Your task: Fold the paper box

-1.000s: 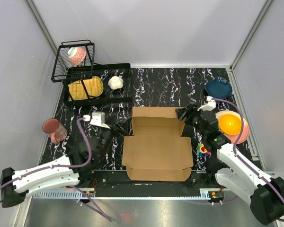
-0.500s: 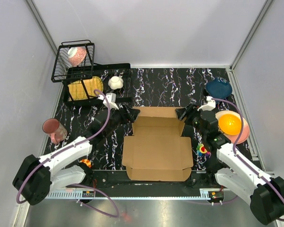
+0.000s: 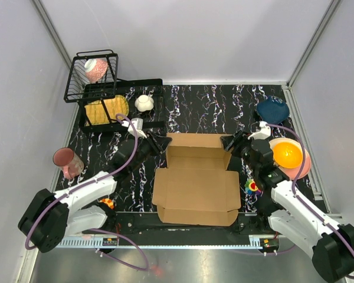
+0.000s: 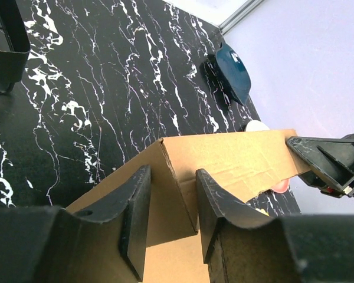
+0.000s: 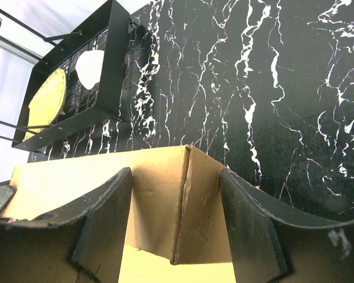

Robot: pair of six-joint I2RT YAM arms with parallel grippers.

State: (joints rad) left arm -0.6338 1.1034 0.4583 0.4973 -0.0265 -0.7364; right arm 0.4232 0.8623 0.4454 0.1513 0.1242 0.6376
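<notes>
The paper box (image 3: 196, 187) lies open in the middle of the black marbled table, its back wall (image 3: 194, 143) raised. My left gripper (image 3: 158, 143) is at the back left corner. In the left wrist view its jaws (image 4: 172, 171) straddle the upright corner flap (image 4: 176, 194) with a narrow gap, gripping it. My right gripper (image 3: 227, 143) is at the back right corner. In the right wrist view it (image 5: 176, 172) is closed on the corner fold (image 5: 186, 200), the side flap reaching towards the right finger (image 5: 248, 224).
A black dish rack (image 3: 115, 106) with a yellow plate and a white piece stands at the back left, a wire basket (image 3: 91, 73) above it. A pink cup (image 3: 66, 162) stands left. On the right are a blue bowl (image 3: 273, 109), an orange bowl (image 3: 286, 154) and a small colourful toy (image 3: 252, 187).
My left arm shifted and came down a little at the box's back left corner, and its jaws narrowed around the flap. The right gripper barely shifted and closed slightly.
</notes>
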